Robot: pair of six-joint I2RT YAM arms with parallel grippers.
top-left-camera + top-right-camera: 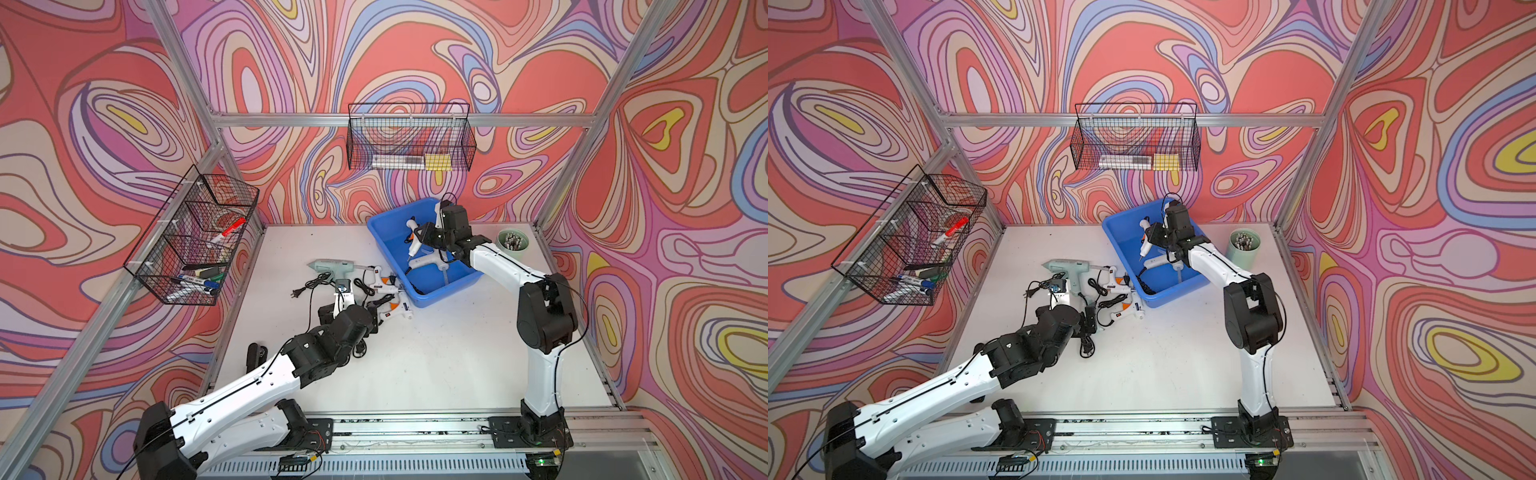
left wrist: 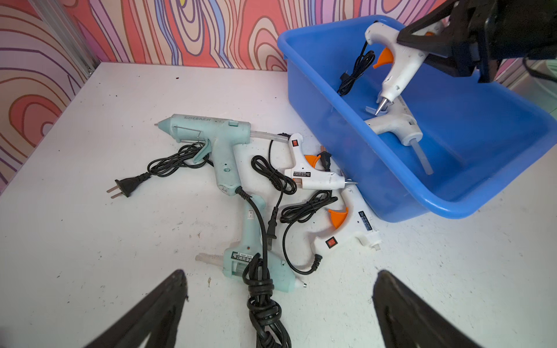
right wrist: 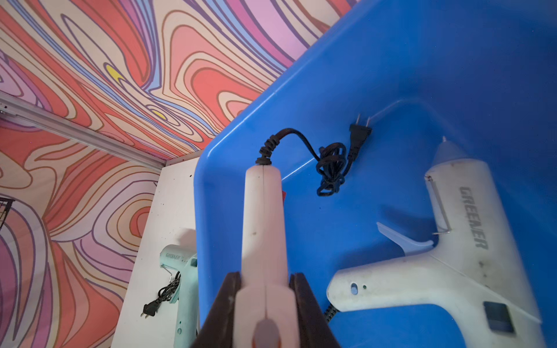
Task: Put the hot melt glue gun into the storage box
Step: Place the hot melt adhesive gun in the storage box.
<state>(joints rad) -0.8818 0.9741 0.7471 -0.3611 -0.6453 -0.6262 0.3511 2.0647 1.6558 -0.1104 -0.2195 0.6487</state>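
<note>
**Right arm's got a small glue gun over the blue box, left arm is wide open above the pile**

Clock = the table (image 1: 457, 353) as seen in the top views, 12 at the back wall, 6 at the arm bases.

The storage box (image 1: 453, 286) sits at roughly 12, turned askew to the table edges. The right gripper (image 1: 420, 235) is over it, clamped on the small white glue gun (image 1: 414, 248) with the orange trigger. In the right wrist view the two black fingers (image 3: 223, 304) pinch the gun's body from both sides. Its cord (image 3: 331, 168), bundled with the plug, hangs down inside the box.

From the left wrist view that gun is tilted nozzle-down within the box's outline. Its tip is right by a bigger white glue gun (image 2: 391, 126) that lies on the box floor. Can't tell if they actually touch.

The left gripper (image 2: 280, 271) has its jaws spread wide with nothing in them. It hovers above the pile on the table, off the box's 8 o'clock side.

The pile:
- a large mint glue gun (image 2: 211, 135)
- a second mint glue gun (image 2: 253, 241), lying across the first one's handle end
- a white gun beside the box wall (image 2: 313, 176)
- a white gun with the red switch (image 2: 340, 232), just at 6 of that one

Black cords are tangled all through it.

A pale green cup (image 1: 513, 254) stands at about 2, apart from the box.
</note>
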